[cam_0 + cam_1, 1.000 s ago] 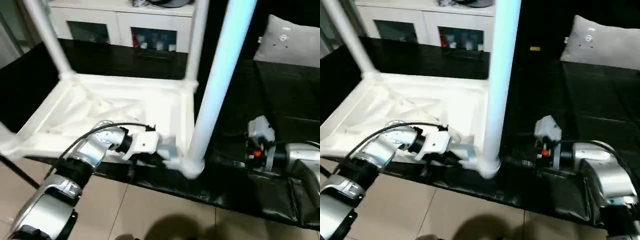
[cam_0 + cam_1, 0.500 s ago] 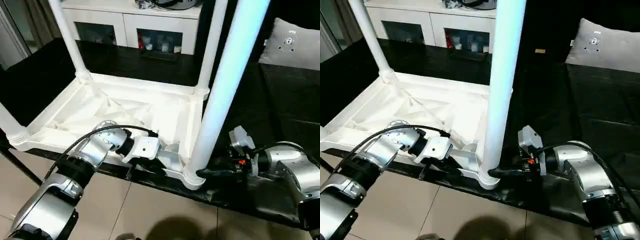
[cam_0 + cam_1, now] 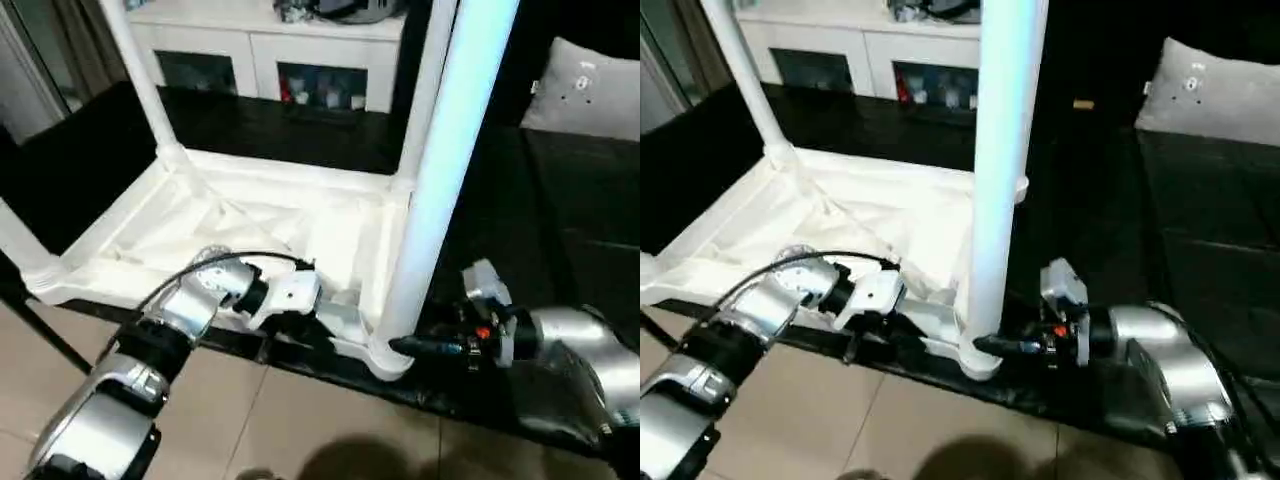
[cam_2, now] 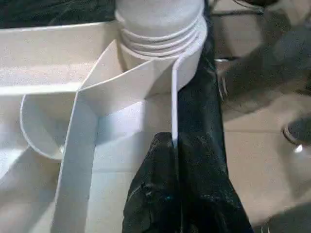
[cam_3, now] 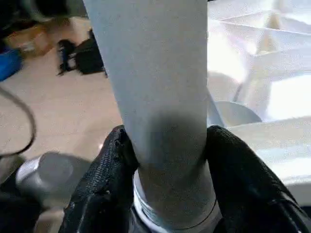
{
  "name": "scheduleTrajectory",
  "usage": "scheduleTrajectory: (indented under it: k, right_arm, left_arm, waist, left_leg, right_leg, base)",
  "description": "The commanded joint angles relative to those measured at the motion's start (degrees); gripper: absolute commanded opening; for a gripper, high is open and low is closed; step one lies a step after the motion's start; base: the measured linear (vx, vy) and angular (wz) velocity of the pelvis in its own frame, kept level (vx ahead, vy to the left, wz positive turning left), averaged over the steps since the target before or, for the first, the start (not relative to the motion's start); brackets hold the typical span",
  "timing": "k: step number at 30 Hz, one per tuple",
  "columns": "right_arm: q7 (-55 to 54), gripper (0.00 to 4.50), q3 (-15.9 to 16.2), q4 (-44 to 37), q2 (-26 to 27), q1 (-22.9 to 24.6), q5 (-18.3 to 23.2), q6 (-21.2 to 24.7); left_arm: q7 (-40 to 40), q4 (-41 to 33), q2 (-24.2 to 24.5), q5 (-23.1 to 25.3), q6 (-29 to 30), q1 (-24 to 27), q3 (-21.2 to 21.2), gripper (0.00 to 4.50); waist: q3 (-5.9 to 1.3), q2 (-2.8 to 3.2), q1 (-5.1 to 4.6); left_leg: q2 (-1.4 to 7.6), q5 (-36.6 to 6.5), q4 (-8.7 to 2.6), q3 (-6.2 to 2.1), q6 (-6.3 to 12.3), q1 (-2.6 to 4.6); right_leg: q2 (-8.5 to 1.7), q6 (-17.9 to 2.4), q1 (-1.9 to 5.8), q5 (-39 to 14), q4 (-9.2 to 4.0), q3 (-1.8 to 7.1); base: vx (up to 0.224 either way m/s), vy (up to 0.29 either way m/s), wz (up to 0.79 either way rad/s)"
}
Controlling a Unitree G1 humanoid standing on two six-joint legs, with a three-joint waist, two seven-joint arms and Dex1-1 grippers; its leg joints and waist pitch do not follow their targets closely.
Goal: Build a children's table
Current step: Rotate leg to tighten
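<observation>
right gripper (image 5: 167, 194) moved onto leg (image 3: 440, 180), jaws pinching | left gripper (image 4: 175, 194) jaws pinching table rim (image 4: 174, 97)

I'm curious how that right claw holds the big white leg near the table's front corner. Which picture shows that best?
The right wrist view: the right gripper has a black finger on each side of the near leg, just above its socket. The eye views show it from farther off, reaching the leg's base sideways. The left wrist view shows the socket's ribbed collar.
</observation>
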Motion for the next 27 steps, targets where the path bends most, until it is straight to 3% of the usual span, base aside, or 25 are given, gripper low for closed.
scheduleTrajectory:
  k: [1, 4, 5, 7, 8, 9, 11, 12, 13, 14, 15, 17, 18, 19, 22, 23, 25, 27]
  right_arm:
    - [-4.7, 1.88, 2.7, -4.9, 3.9, 0.2, 0.9, 2.9]
    - [-20.3, 1.88, 0.2, -4.8, 10.2, 0.3, -4.5, 5.9]
    - [-23.0, 1.88, -0.2, -5.0, 11.4, 0.2, -5.2, 6.6]
    - [-28.4, 1.88, -0.8, -5.2, 14.1, -0.3, -6.9, 8.3]
    - [-32.1, 1.88, -0.9, -5.8, 15.7, -0.7, -7.8, 9.9]
    - [-36.9, 1.88, -1.3, -6.3, 17.8, -1.3, -8.9, 11.5]
    - [-44.7, 1.88, -2.8, -5.9, 21.7, -2.7, -10.5, 14.2]
    - [-46.6, 1.88, -3.2, -5.7, 22.8, -3.0, -10.7, 15.0]
    - [-48.9, 1.88, -3.7, -5.2, 24.1, -3.5, -11.2, 15.7]
    - [-50.8, 1.88, -4.1, -4.9, 25.4, -3.8, -11.8, 16.2]
    - [-52.3, 1.88, -4.5, -4.8, 26.8, -4.2, -12.1, 15.8]
    - [-52.7, 1.88, -4.6, -5.1, 27.8, -4.5, -11.7, 15.0]
    - [-52.3, 2.23, -4.2, -5.4, 27.8, -4.4, -11.7, 14.2]
    - [-52.1, 2.23, -3.8, -5.8, 27.5, -4.0, -11.9, 13.6]
    - [-50.0, 2.60, -2.7, -7.1, 25.4, -2.4, -12.6, 12.1]
    - [-48.9, 2.68, -3.0, -7.8, 23.2, -1.5, -13.3, 11.3]
    - [-46.8, 2.85, -3.5, -8.4, 20.4, -0.6, -13.4, 10.4]
    - [-43.7, 3.05, -4.7, -8.4, 18.2, -0.1, -12.4, 9.2]
  left_arm:
    - [7.4, -1.3, -4.4, -0.9, 2.7, 0.2, 0.2, 0.00]
    - [13.7, -0.2, -7.4, 0.6, 5.1, -0.4, 1.2, 0.00]
    - [15.1, 0.1, -8.0, 0.9, 5.8, -0.7, 1.5, 0.00]
    - [18.1, 0.8, -9.3, 1.0, 7.4, -1.3, 2.4, 0.00]
    - [20.3, 1.0, -10.3, 1.1, 8.7, -1.6, 3.1, 0.00]
    - [22.6, 1.4, -11.4, 1.1, 9.9, -1.9, 3.8, 0.00]
    - [26.3, 2.3, -13.4, 1.3, 11.0, -2.5, 4.5, 0.00]
    - [27.5, 2.5, -13.9, 1.4, 11.4, -2.7, 4.8, 0.00]
    - [29.1, 2.6, -14.8, 1.2, 11.9, -3.0, 5.3, 0.00]
    - [30.8, 2.6, -15.8, 1.3, 12.4, -3.3, 5.8, 0.00]
    - [32.2, 2.5, -16.6, 1.6, 12.8, -3.8, 6.3, 0.00]
    - [33.2, 2.7, -17.1, 2.4, 12.7, -4.3, 6.1, 0.00]
    - [33.6, 3.1, -17.2, 3.0, 12.3, -4.7, 5.8, 0.00]
    - [33.9, 3.7, -17.0, 3.6, 11.9, -4.9, 5.4, 0.00]
    - [33.8, 4.1, -15.7, 4.9, 11.3, -4.9, 4.5, 0.00]
    - [33.1, 3.8, -14.8, 4.9, 11.0, -4.6, 4.5, 0.00]
    - [32.2, 3.4, -13.6, 4.6, 10.9, -4.2, 4.8, 0.00]
    - [30.5, 2.8, -12.7, 3.6, 10.6, -3.5, 5.5, 0.00]
  waist:
    - [-2.66, -0.64, -0.62]
    - [-2.32, -1.43, -2.05]
    - [-2.12, -1.13, -2.87]
    - [-2.23, -0.71, -4.25]
    - [-2.11, -0.53, -5.99]
    - [-2.07, 0.26, -6.39]
    - [-2.10, 0.48, -8.04]
    - [-1.86, 1.71, -8.81]
    - [-1.76, 1.56, -9.44]
    - [-1.71, 1.81, -10.14]
    - [-1.65, 2.26, -10.55]
    - [-1.62, 1.69, -11.17]
    - [-1.70, 1.11, -11.40]
    - [-1.76, 1.34, -11.28]
    - [-2.14, 1.44, -11.12]
    - [-2.25, 1.16, -10.92]
    - [-2.58, 1.19, -10.29]
    - [-2.61, 0.93, -9.83]
  left_leg:
    - [3.12, -13.4, -4.63, -0.99, 2.89, 0.25]
    - [2.20, -15.3, -4.42, -1.14, 1.54, 0.30]
    - [1.83, -16.2, -4.13, -1.11, 0.86, 0.57]
    - [1.59, -17.5, -4.21, -1.63, 0.56, -0.05]
    - [1.83, -20.2, -4.41, -1.97, 0.99, -0.01]
    - [1.90, -21.6, -4.47, -2.15, 0.90, 0.32]
    - [2.02, -24.1, -4.57, -2.59, 0.99, 0.46]
    - [2.46, -27.1, -4.94, -2.99, 1.13, 0.86]
    - [2.78, -29.1, -5.21, -3.25, 1.12, 0.97]
    - [3.15, -31.4, -5.65, -3.70, 0.86, 0.67]
    - [2.98, -32.5, -5.69, -3.79, 0.76, 0.82]
    - [1.91, -30.6, -4.86, -3.26, 0.99, 1.27]
    - [1.66, -28.1, -4.69, -3.13, 1.64, 0.63]
    - [1.68, -27.2, -4.69, -3.17, 1.90, 0.51]
    - [2.28, -23.6, -5.13, -3.28, 2.88, -0.22]
    - [2.53, -22.1, -5.26, -3.26, 3.44, -0.46]
    - [2.91, -18.4, -5.30, -3.12, 4.75, -0.95]
    - [2.65, -17.3, -5.05, -2.78, 5.62, -1.17]
  right_leg:
    - [-3.89, -7.7, 2.76, -27.8, -5.02, 2.84]
    - [-3.74, -3.2, 2.39, -36.7, -6.40, 2.07]
    - [-3.44, -1.7, 1.70, -39.5, -7.10, 1.54]
    - [-3.42, 0.3, 2.48, -40.6, -7.46, 0.64]
    - [-3.17, 0.9, 2.70, -39.1, -8.25, -0.18]
    - [-3.04, 0.8, 2.62, -38.8, -8.25, -0.57]
    - [-3.19, 0.2, 2.87, -37.1, -8.79, -1.29]
    - [-3.11, 0.0, 3.05, -35.7, -9.09, -1.75]
    - [-3.11, -0.1, 3.12, -34.7, -9.09, -2.05]
    - [-3.28, -0.3, 3.86, -32.1, -8.57, -2.00]
    - [-3.54, -0.6, 3.79, -31.7, -8.49, -1.90]
    - [-4.05, -0.9, 2.95, -35.0, -9.26, -1.81]
    - [-4.23, -0.5, 3.19, -36.1, -9.36, -1.73]
    - [-4.38, -0.5, 3.27, -36.1, -9.17, -1.65]
    - [-4.54, -2.3, 3.57, -30.4, -8.27, -0.80]
    - [-4.57, -3.8, 3.69, -27.1, -7.76, -0.36]
    - [-4.57, -6.6, 4.11, -20.7, -6.47, 0.48]
    - [-4.71, -8.1, 4.12, -20.2, -6.18, 0.80]
  base:
    - [0.000, 0.000, 0.00]
    - [-0.018, 0.000, 0.00]
    - [0.000, 0.000, 0.00]
    - [0.000, 0.000, 0.00]
    - [0.000, 0.000, 0.00]
    - [0.000, 0.000, 0.00]
    - [0.000, 0.000, 0.00]
    - [0.000, 0.000, 0.00]
    - [-0.004, 0.051, 0.03]
    - [-0.004, 0.051, 0.03]
    - [0.000, 0.000, 0.00]
    - [0.000, 0.000, 0.00]
    - [0.000, 0.000, 0.00]
    - [0.000, 0.000, 0.00]
    - [0.000, 0.000, 0.00]
    - [0.000, 0.000, 0.00]
    - [0.000, 0.000, 0.00]
    - [0.000, 0.000, 0.00]
